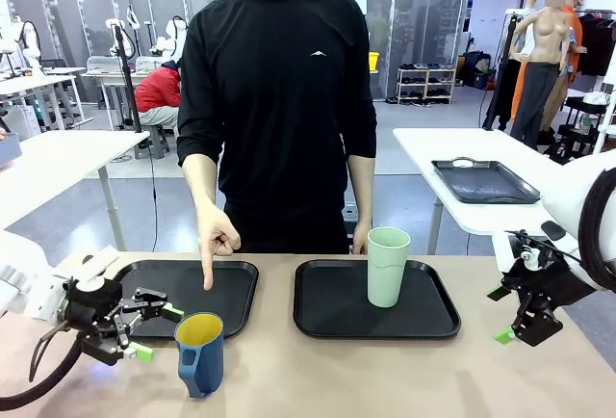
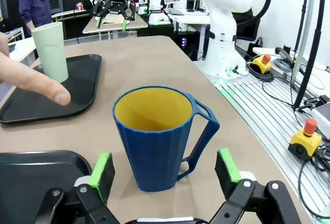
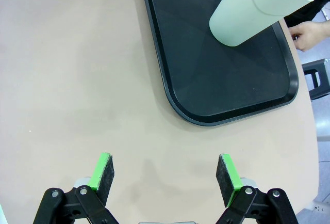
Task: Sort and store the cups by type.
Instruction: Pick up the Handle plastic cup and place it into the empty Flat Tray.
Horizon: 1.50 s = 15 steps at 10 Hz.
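Just in front of the left tray (image 1: 236, 288), the dark-blue cup (image 2: 157, 141) stands upright on the table (image 1: 318, 370), long axis vertical, yellow mouth up, its handle (image 2: 203, 131) turned toward the robot's edge. The left gripper (image 2: 165, 168) faces the cup with fingers spread wide, a green pad on either side of its base and neither touching it, while the person's hand (image 1: 217, 235) points one finger down at the left tray. The mint-green tumbler (image 1: 387, 266) stands upright, mouth up, toward the back of the right tray (image 1: 332, 317), and the right gripper (image 3: 165, 172) hangs spread and empty above bare table beside that tray.
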### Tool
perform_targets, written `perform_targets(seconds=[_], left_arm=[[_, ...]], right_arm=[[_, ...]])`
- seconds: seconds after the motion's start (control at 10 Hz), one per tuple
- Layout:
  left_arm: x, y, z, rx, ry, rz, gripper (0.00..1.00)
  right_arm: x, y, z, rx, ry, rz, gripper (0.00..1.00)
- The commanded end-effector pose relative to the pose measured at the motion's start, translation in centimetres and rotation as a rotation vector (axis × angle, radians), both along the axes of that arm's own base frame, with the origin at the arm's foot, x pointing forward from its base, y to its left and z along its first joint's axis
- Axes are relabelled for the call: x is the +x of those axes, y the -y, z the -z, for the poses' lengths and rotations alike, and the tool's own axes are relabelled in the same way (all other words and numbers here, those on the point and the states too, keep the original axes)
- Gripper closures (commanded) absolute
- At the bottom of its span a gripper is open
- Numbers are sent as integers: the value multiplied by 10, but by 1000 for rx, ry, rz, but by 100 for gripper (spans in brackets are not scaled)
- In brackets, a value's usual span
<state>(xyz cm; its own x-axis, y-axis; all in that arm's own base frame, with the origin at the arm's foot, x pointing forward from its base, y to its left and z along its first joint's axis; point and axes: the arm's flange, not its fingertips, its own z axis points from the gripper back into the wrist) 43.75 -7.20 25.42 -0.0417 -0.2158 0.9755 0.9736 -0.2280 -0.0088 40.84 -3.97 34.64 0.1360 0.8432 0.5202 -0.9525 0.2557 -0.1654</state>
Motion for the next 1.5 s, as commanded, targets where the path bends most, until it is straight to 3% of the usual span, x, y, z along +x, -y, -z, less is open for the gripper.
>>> perform_targets(seconds=[0.0,0.4,1.4], left_arm=[[13,4,4,-22,-24,9,0],[18,15,20,-53,-45,-6,0],[16,36,27,-81,-51,9,0]], right_arm=[[0,0,0,-3,9,-9,0],[0,0,0,-3,9,-9,0],[0,0,0,-3,9,-9,0]])
